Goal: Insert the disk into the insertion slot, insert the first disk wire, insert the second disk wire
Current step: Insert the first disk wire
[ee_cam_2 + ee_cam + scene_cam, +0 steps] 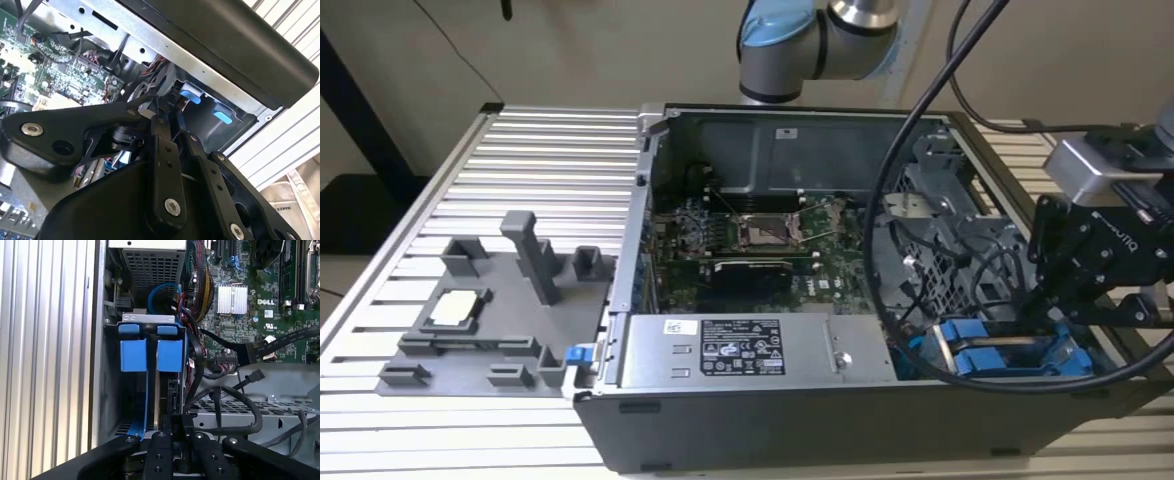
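Alignment is what we are watching here. The gripper (1031,322) is hanging over the grey drive cage (927,265) in the near corner of the open computer case (720,420), at the exterior view's right. The disk (1014,358), in its blue carrier, is lying directly under the claw. We are judging it to be sitting on edge inside the insertion slot (111,390), with its tabbed blue edge turned up toward the claw. The long axis of that edge is running across the exterior view. The claw is standing over the end toward the exterior view's right, and the two blue tabs (965,335) are lying just to the exterior view's left of it. How deep the disk is seated we are unable to say, nor whether the claw is touching it. The claw is nearly closed and most likely grasping something; what that is, we are leaving open. Black cables (257,415) are looping just beside the cage, on the motherboard (250,305) side; which of them are the disk wires we are not able to tell.
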You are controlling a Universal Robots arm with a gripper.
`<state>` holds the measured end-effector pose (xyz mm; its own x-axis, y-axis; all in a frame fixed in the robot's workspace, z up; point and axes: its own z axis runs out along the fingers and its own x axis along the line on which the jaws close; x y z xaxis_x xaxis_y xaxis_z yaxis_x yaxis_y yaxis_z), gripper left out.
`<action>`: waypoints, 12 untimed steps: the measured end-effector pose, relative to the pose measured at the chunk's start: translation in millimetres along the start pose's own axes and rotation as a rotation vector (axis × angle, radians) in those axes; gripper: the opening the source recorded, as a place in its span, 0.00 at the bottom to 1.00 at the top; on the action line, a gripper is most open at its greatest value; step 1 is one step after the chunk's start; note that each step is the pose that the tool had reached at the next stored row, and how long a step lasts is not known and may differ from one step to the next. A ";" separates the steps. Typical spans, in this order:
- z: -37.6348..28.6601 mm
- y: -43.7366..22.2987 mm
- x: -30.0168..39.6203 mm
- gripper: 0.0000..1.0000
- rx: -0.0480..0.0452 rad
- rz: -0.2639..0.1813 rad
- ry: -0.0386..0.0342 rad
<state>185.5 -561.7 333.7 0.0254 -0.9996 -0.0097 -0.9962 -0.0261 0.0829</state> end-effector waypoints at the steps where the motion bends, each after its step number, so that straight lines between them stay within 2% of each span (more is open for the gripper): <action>1: 0.1 0.0 0.0 0.19 0.0000 0.000 -0.0002; 6: 0.8 0.0 0.0 0.20 -0.0001 0.000 -0.0011; 7: 0.5 0.0 0.0 0.27 -0.0001 0.000 -0.0006; 8: 0.3 0.0 0.0 0.27 0.0000 0.000 -0.0001; 12: -4.5 0.4 0.0 0.27 -0.0001 0.000 0.0007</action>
<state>185.4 -561.7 338.2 0.0253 -0.9996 -0.0089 -0.9962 -0.0259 0.0829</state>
